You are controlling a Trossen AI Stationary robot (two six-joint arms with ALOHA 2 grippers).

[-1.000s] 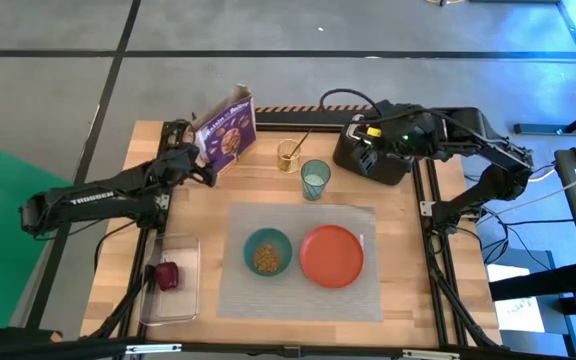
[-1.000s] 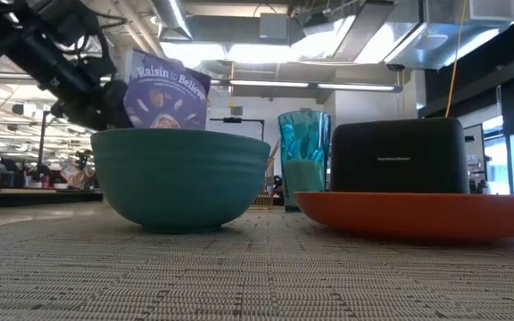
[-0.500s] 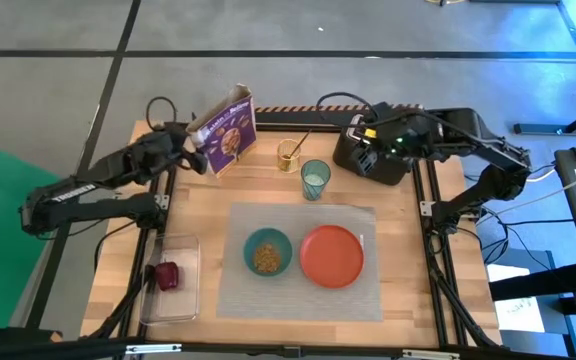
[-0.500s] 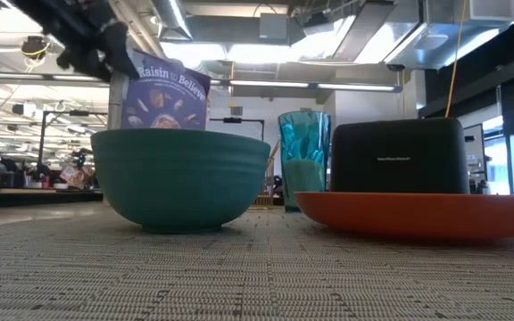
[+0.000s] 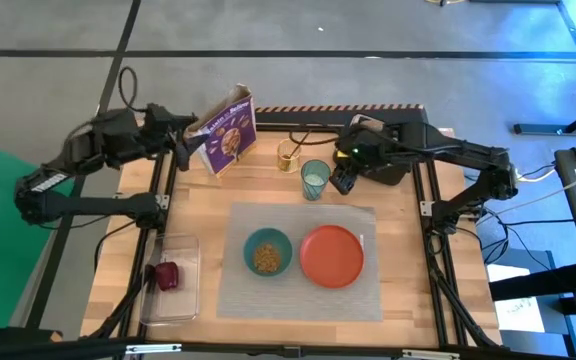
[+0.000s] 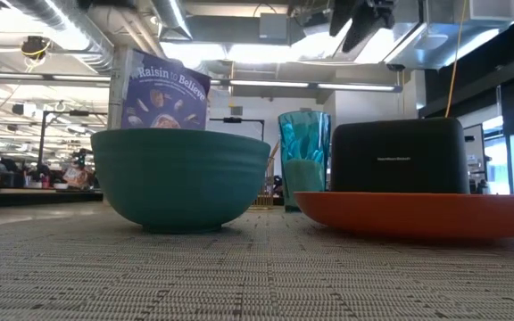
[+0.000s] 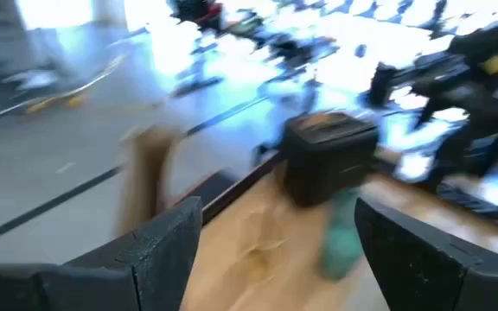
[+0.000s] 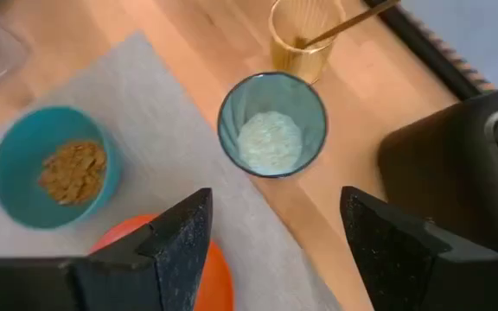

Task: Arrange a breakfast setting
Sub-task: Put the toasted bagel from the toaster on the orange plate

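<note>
Lower left of high view: clear tray (image 5: 171,279) holds dark-red fruit (image 5: 167,276). Centre: grey placemat (image 5: 298,300) carries teal bowl (image 5: 267,251) with brown cereal and empty orange plate (image 5: 331,255). Above: teal cup (image 5: 314,179) with white contents, gold holder (image 5: 288,155) with spoon (image 5: 298,143). Cereal box (image 5: 227,132) reads "Raisin Believe". Right gripper (image 5: 342,178) wide, empty, beside cup; left gripper (image 5: 184,141) wide, empty, beside box.

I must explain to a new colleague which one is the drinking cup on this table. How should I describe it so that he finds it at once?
Start from the grey placemat in the table's middle. Just past its far edge, to the left of the black toaster, stands the cup: a translucent teal tumbler with something pale at its bottom. The holder beside it is smaller, yellowish and holds a spoon.
</note>
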